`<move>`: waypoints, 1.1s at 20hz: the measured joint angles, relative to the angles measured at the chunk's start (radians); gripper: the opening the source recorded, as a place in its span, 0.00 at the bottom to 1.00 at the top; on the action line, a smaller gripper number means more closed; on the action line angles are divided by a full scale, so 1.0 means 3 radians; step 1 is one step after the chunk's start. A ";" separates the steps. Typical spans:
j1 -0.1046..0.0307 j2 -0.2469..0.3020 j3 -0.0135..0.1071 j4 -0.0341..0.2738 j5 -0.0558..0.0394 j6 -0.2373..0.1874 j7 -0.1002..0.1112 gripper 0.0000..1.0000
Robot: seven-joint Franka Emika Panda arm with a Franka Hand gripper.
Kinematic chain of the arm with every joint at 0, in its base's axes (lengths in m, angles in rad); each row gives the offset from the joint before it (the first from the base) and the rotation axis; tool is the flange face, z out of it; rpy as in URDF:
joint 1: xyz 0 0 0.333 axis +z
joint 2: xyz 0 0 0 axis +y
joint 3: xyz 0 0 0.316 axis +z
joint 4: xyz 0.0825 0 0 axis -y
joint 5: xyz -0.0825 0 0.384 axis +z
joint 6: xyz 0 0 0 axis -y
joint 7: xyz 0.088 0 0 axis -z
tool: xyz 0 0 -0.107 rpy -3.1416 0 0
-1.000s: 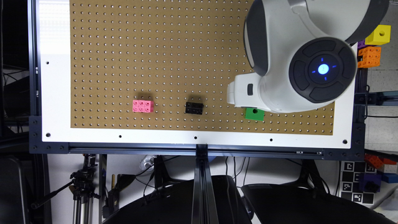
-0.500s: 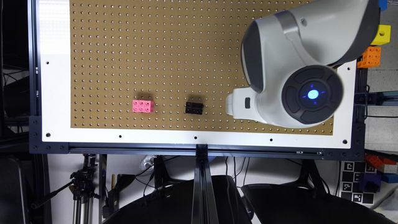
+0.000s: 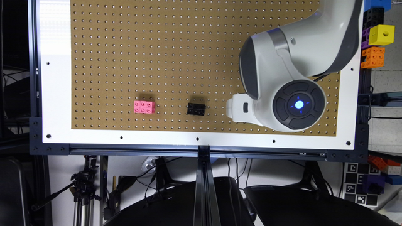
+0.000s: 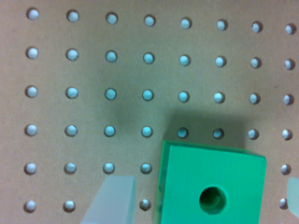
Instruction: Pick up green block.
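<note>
The green block (image 4: 212, 186) is a bright green cube with a round dark hole in its face, resting on the brown pegboard (image 4: 93, 74). My gripper (image 4: 203, 196) is open around it: one pale finger (image 4: 114, 200) stands on one side and the other finger (image 4: 294, 189) on the opposite side, each with a small gap to the cube. In the exterior view the white gripper (image 3: 238, 108) sits low over the pegboard (image 3: 157, 47) towards the exterior view's right.
A pink brick (image 3: 144, 107) and a small black studded brick (image 3: 196, 109) lie on the pegboard to the exterior view's left of the gripper. A yellow cube (image 3: 381, 34) and orange bricks (image 3: 372, 57) sit off the board at the right edge.
The arm has swung down and slightly to the exterior view's left. The green block, which peeked out below the gripper a second ago, is now covered by the arm.
</note>
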 joint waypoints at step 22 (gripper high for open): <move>0.0014 0.0352 -0.0003 0.0218 -0.0061 0.0094 0.0005 0.00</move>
